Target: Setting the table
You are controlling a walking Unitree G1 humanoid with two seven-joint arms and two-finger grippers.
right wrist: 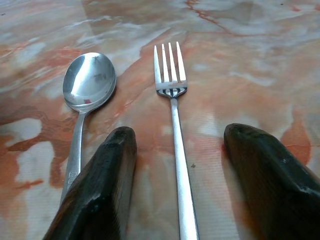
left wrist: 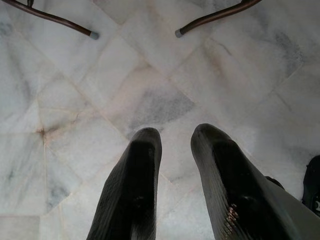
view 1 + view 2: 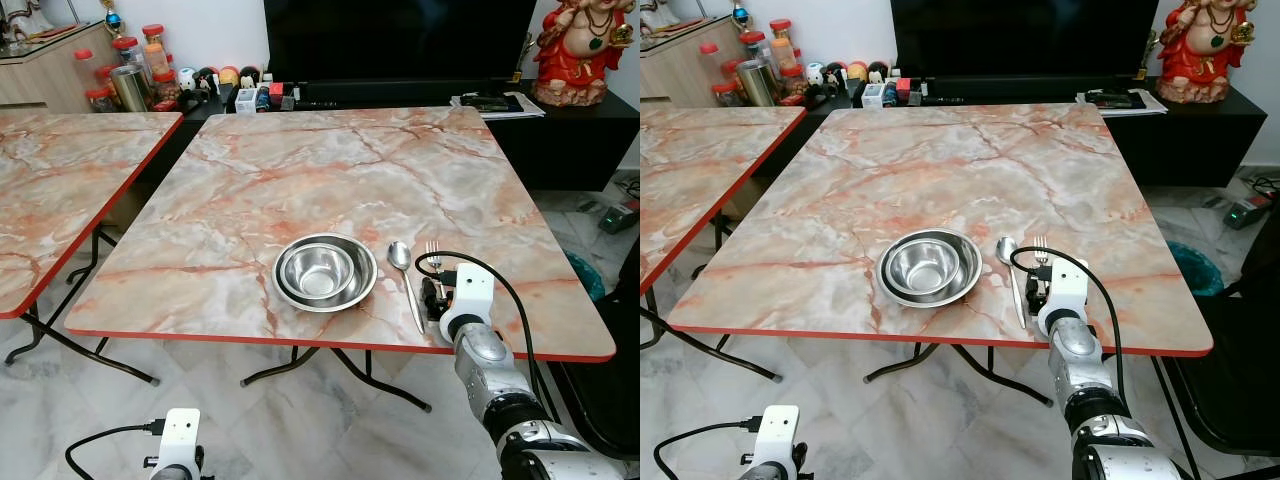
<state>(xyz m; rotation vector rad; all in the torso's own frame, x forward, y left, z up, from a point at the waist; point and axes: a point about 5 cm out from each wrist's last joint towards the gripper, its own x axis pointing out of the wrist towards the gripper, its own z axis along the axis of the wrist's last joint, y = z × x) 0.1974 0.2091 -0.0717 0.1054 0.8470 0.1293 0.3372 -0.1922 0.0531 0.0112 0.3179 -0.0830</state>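
I read the right gripper (image 1: pixel 177 175) as open astride the fork (image 1: pixel 172 90), laid right of spoon (image 1: pixel 89 82) and bowl (image 3: pixel 325 270) as 1 setting; left gripper (image 2: pixel 175 165) hangs idle, parted.

Marble-pattern table (image 3: pixel 300 170), red edge, w/ tableware near its front edge.
Steel bowl (image 3: pixel 325 271), a smaller bowl nested inside, sits on the tabletop. Just right of it lies a spoon (image 3: pixel 405 277), bowl end away from the robot, handle toward the front edge. Fork (image 1: pixel 175 130) lies just right of the spoon, roughly parallel, tines pointing away. Spoon & fork are apart, not touching.
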